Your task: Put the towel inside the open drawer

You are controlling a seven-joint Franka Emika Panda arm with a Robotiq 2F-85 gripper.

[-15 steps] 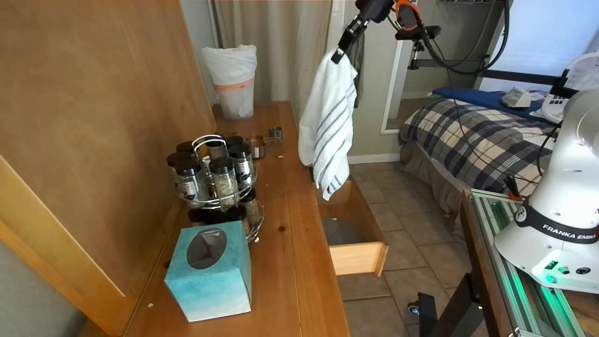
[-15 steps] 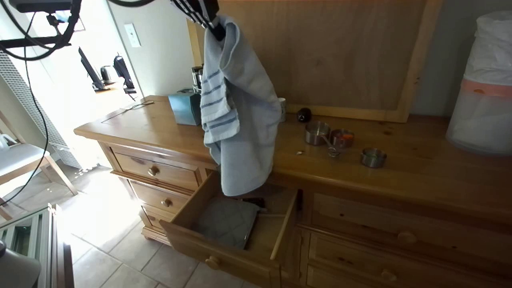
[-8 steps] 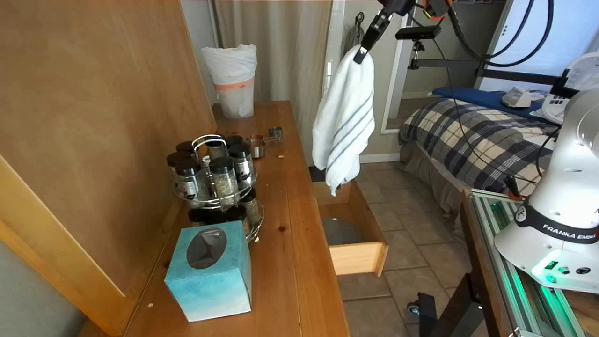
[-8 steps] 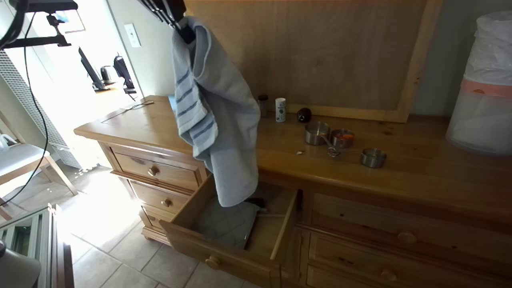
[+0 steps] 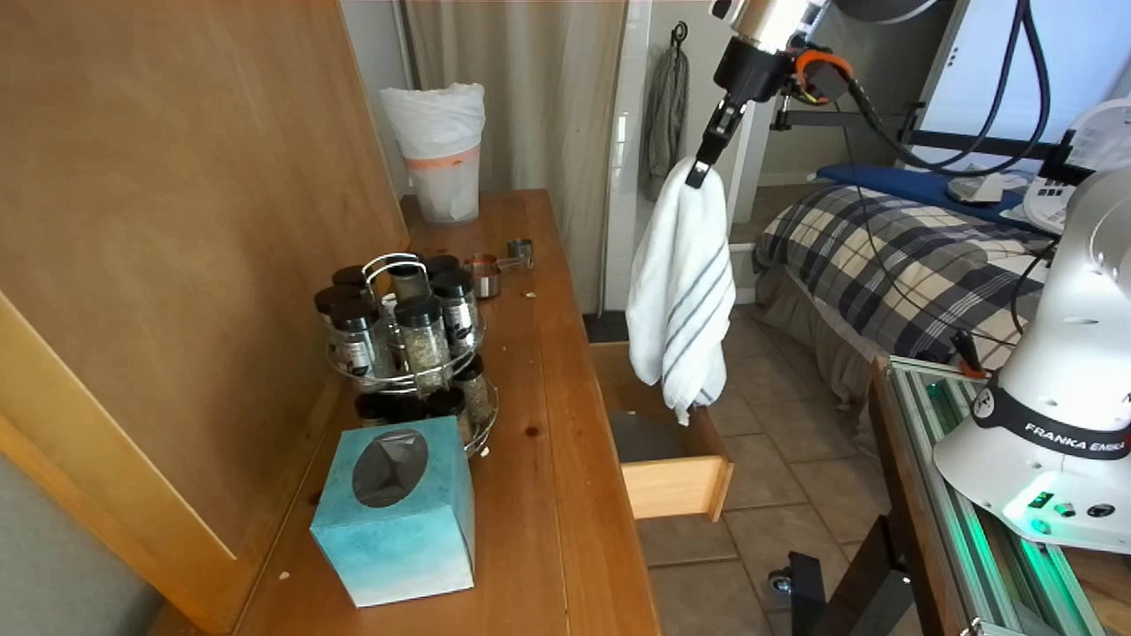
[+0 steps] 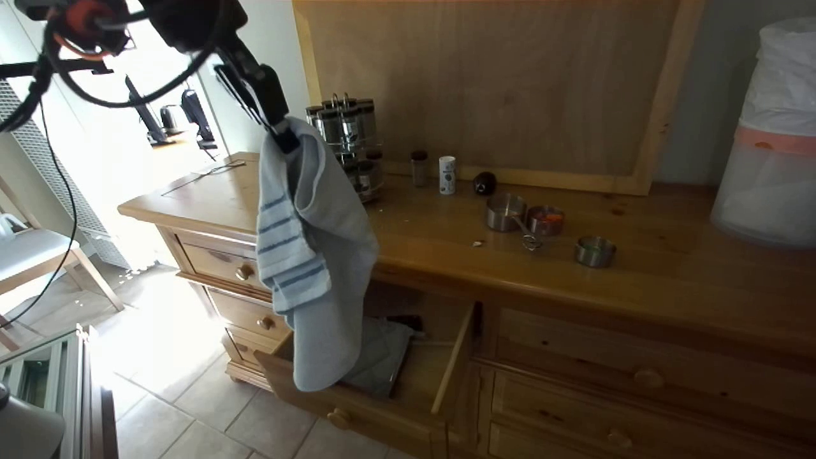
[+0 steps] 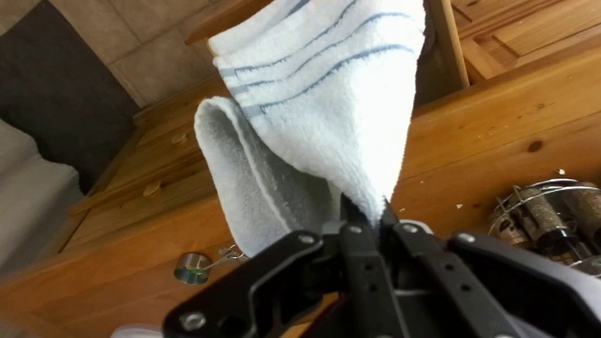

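Observation:
The white towel [image 5: 680, 309] with blue stripes hangs from my gripper [image 5: 698, 175]. The jaws [image 7: 364, 213] are shut on one gathered part of it in the wrist view. The towel [image 6: 312, 268] hangs in front of and above the open drawer [image 6: 357, 411] in an exterior view, covering its left part. In an exterior view, its lower tip overlaps the far side of the drawer [image 5: 676, 488]; whether it touches the drawer I cannot tell. A grey quilted pad [image 6: 376, 357] lies inside the drawer.
On the dresser top [image 5: 530, 530] stand a blue tissue box [image 5: 393, 521], a spice rack [image 5: 424, 340], metal measuring cups [image 6: 507, 211] and a white-bagged bin [image 6: 765, 166]. A bed [image 5: 884, 256] is behind. The robot's base stand [image 5: 919, 477] faces the dresser.
My gripper has moved away from the dresser top and then down, with the towel still held. The towel hangs lower, nearer the drawer. The drawer and the items on the dresser have not moved.

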